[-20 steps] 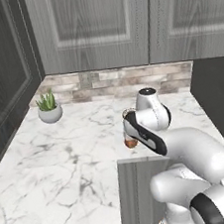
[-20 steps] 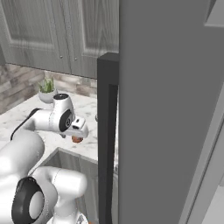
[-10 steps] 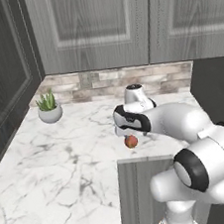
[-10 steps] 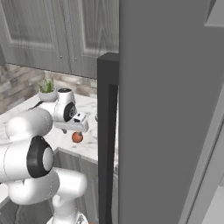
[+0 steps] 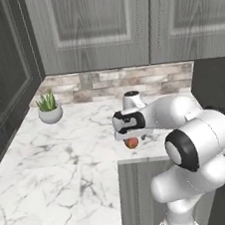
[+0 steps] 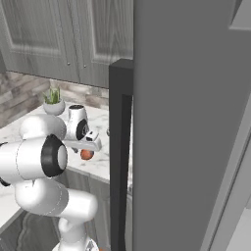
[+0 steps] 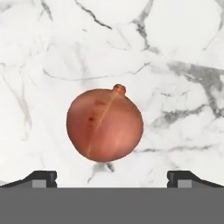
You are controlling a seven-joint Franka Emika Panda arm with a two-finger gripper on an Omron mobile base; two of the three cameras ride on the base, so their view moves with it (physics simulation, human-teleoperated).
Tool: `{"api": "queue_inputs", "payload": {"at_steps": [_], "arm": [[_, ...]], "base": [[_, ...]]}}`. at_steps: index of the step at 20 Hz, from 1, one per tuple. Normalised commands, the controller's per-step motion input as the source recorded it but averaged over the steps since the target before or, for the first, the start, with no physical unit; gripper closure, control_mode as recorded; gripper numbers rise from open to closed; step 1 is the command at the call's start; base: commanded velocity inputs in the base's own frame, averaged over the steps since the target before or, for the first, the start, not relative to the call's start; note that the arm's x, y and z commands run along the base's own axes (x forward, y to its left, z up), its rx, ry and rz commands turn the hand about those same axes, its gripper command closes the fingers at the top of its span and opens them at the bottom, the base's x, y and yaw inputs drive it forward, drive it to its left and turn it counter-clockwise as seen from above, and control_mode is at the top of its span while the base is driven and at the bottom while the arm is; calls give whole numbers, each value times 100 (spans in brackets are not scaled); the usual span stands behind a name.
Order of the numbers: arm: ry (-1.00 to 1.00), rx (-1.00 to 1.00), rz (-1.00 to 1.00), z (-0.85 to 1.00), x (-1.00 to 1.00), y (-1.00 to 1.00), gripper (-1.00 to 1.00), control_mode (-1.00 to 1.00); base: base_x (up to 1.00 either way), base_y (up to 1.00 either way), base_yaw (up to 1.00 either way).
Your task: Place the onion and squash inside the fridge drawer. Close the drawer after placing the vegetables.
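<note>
The onion (image 7: 105,126), a smooth reddish-orange ball with a small stem nub, lies on the white marble counter (image 7: 175,39) near its front edge. My gripper (image 7: 112,177) hangs straight above it, open, with one dark fingertip (image 7: 41,177) on each side and nothing between them. From the base, the onion (image 5: 132,142) lies just under the gripper (image 5: 130,134), apart from it. The right base view gives the same onion (image 6: 87,154) below the gripper (image 6: 91,146). The squash and the fridge drawer are out of view.
A small potted plant (image 5: 50,110) stands at the back left of the counter (image 5: 56,162) against the brick backsplash. Grey wall cabinets hang above. A tall grey fridge door with a dark edge (image 6: 120,147) stands close on the right.
The arm has swung its elbow up and over behind the hand. The hand stays over the onion, a little lower, with its jaws still open. The onion has not moved.
</note>
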Motion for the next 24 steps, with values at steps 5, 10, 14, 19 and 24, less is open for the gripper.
{"api": "queue_inputs", "payload": {"at_steps": [5, 10, 14, 19, 24], "arm": [[0, 0, 0, -24, 31, 4, -100, -100], [0, 0, 0, -12, 16, 1, -100, -100], [0, 0, 0, -16, 12, 0, -100, -100], [0, 0, 0, -13, 1, 0, -100, -100], [0, 0, 0, -20, -38, 0, -100, -100]], "base": [[0, 0, 0], [0, 0, 0], [0, 0, 0], [0, 0, 0], [0, 0, 0]]}}
